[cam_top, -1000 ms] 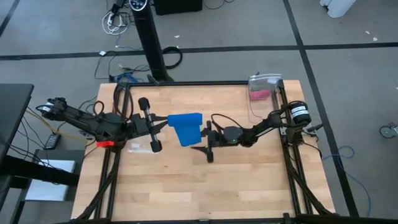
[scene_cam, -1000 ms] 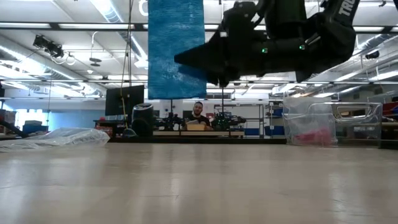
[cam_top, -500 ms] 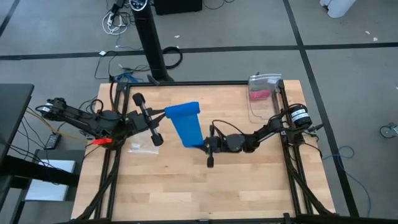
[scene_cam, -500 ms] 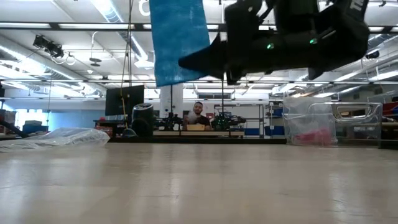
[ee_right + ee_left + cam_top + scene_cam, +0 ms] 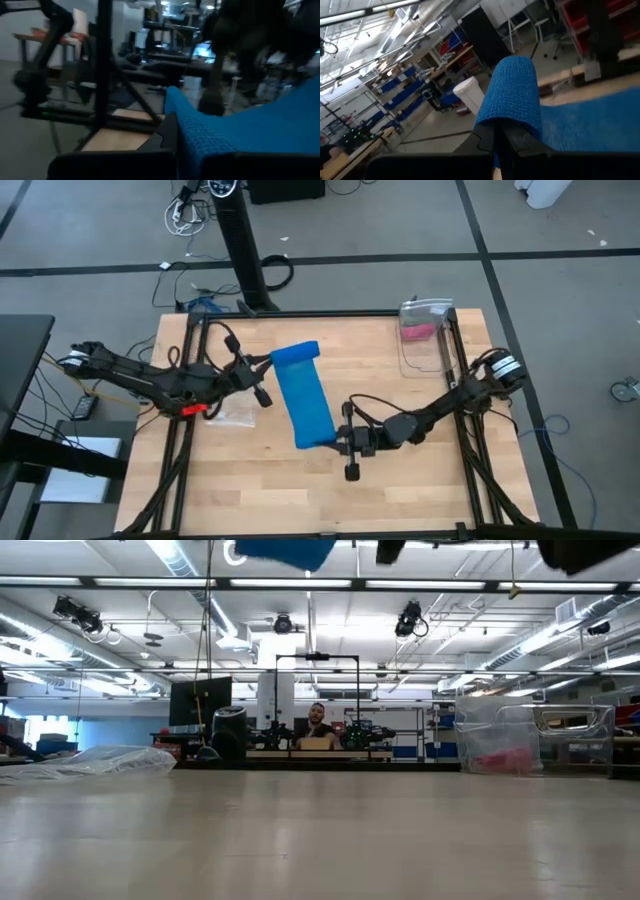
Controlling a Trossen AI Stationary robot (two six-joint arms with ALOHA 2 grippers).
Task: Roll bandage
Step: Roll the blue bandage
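A blue bandage (image 5: pixel 305 395) runs as a straight strip above the table, from its far end at my left gripper (image 5: pixel 272 363) to its near end at my right gripper (image 5: pixel 335 440). Both grippers are shut on it. In the low view only a blue scrap of bandage (image 5: pixel 288 550) and dark parts of the arms show at the picture's top, high over the tabletop. In the left wrist view the bandage (image 5: pixel 512 90) bulges over the fingers. In the right wrist view a corner of the bandage (image 5: pixel 200 135) shows. My left gripper pinches the bandage's far end (image 5: pixel 515 117) between its shut fingers, coming roughly level from the table's left. The cloth curls over the fingertips in a rounded fold. That end is clear of the table. My right gripper pinches the bandage's near end at its corner (image 5: pixel 182 125) between its shut fingers, coming from the table's right and lying across the strip. The strip stretches away from it toward the left gripper, lifted clear and fairly straight.
A clear plastic bag (image 5: pixel 235 412) lies on the table under the left arm. A clear container with pink contents (image 5: pixel 425 330) stands at the far right corner. A person (image 5: pixel 318 725) sits in the room beyond the table.
My right gripper has shut on the bandage's free lower end and carried it toward the table's near edge and upward. The bandage, which hung down from my left gripper, is now drawn out into a straight strip between both grippers. My left gripper has lowered and shifted slightly toward the table's far side.
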